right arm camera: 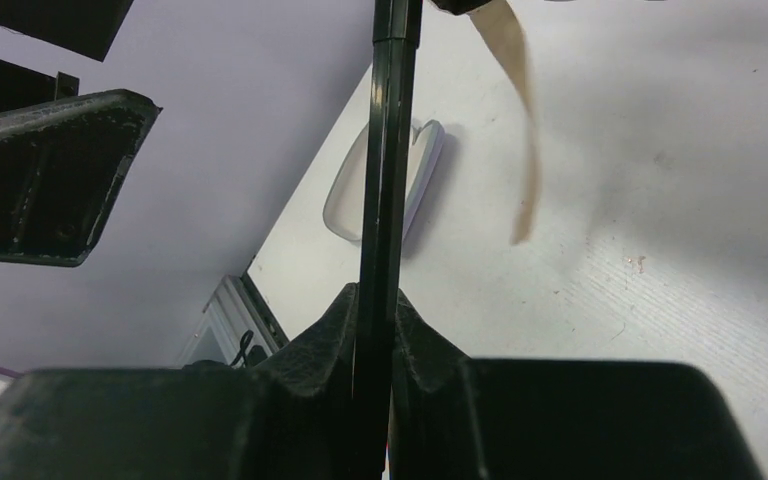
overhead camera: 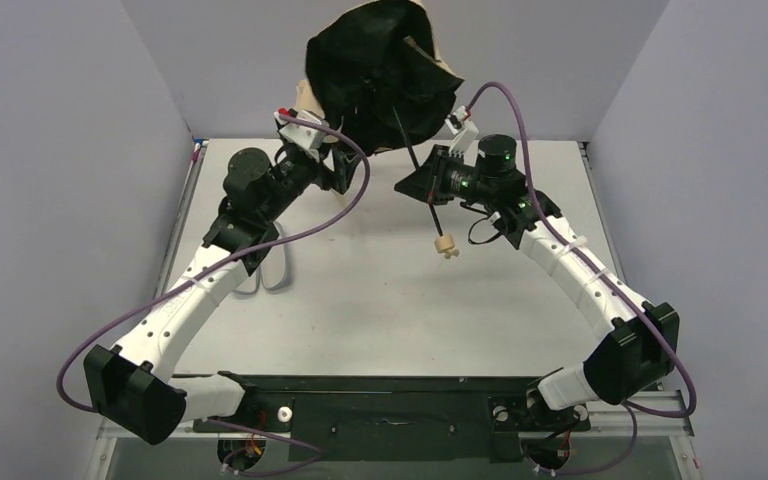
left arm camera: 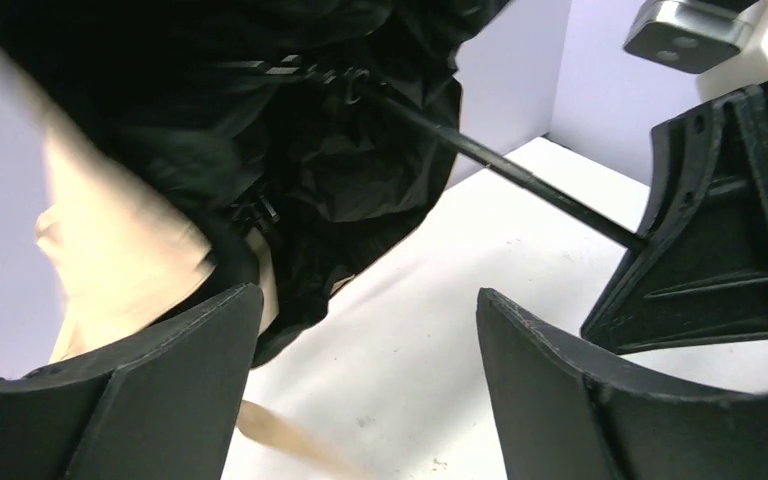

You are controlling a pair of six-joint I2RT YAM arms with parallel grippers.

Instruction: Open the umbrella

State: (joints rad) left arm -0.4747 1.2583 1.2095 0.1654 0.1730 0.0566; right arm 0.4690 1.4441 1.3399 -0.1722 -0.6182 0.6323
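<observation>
So the umbrella (overhead camera: 375,65) is up in the air at the back of the bench (overhead camera: 380,310), tilted with the canopy end high by the rear wall. The little tan knob (overhead camera: 445,246) points down toward the middle of the bench. The canopy is a crumpled bundle, mostly black inner side showing, with tan fabric peeking out along the top and left edge.

The right fingers (right arm camera: 320,350) are clenched tight on the thin black shaft (right arm camera: 385,150), part way between canopy and knob. In the right wrist view the shaft runs straight up out of the pinch. A tan strap (right arm camera: 525,150) dangles loose off to one side.

The left fingers (left arm camera: 190,380) are released and spread wide, sitting right at the lower edge of the canopy. Black fabric hangs just beside one of them, but I honestly can't tell if it's touching.

The lavender pouch (right arm camera: 428,165) is lying flat on the bench on the left side, well apart from the umbrella.
</observation>
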